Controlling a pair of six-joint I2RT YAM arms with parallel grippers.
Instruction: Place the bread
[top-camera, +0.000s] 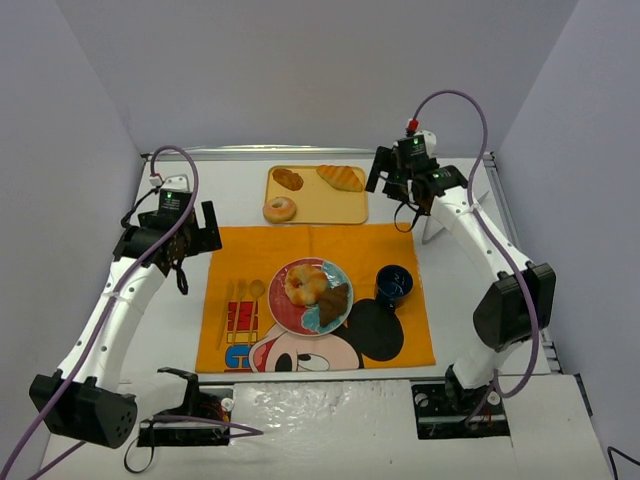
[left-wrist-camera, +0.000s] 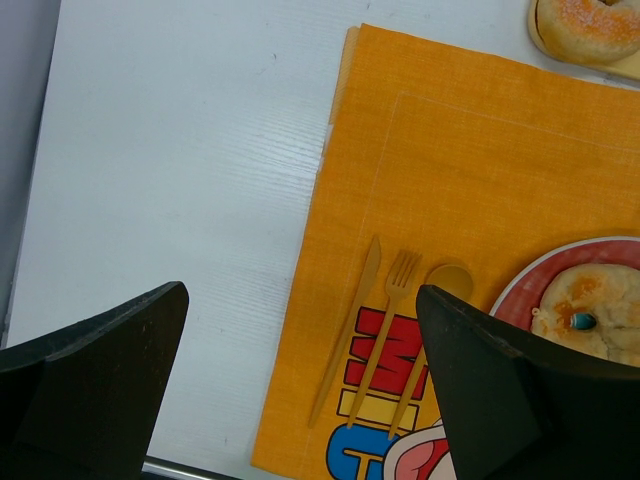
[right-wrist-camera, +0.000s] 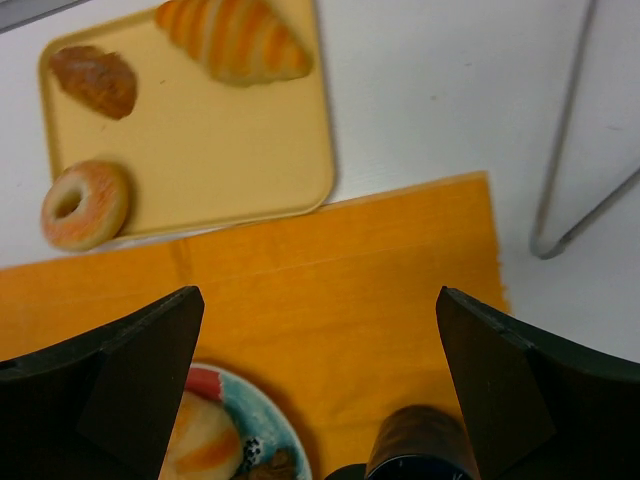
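A yellow tray (top-camera: 345, 209) (right-wrist-camera: 230, 150) at the back holds a croissant (top-camera: 342, 177) (right-wrist-camera: 235, 40), a dark bread roll (top-camera: 288, 179) (right-wrist-camera: 95, 80) and a glazed donut (top-camera: 279, 209) (right-wrist-camera: 85, 203) (left-wrist-camera: 590, 25). On the orange placemat (top-camera: 300, 245), a red and blue plate (top-camera: 283, 314) (left-wrist-camera: 520, 290) (right-wrist-camera: 270, 430) carries a pale round pastry (top-camera: 305, 283) (left-wrist-camera: 600, 315) and a brown piece of bread (top-camera: 333, 300). My right gripper (top-camera: 395, 180) (right-wrist-camera: 315, 390) hangs open and empty above the mat just near of the tray. My left gripper (top-camera: 205, 230) (left-wrist-camera: 300, 390) stands open and empty over the mat's left edge.
A dark blue cup (top-camera: 393, 283) (right-wrist-camera: 420, 445) stands right of the plate. A yellow knife (left-wrist-camera: 345, 345), fork (left-wrist-camera: 385, 330) and spoon (left-wrist-camera: 440, 300) lie left of the plate. A thin metal stand (top-camera: 435, 230) (right-wrist-camera: 570, 150) rises right of the tray. Grey walls enclose the table.
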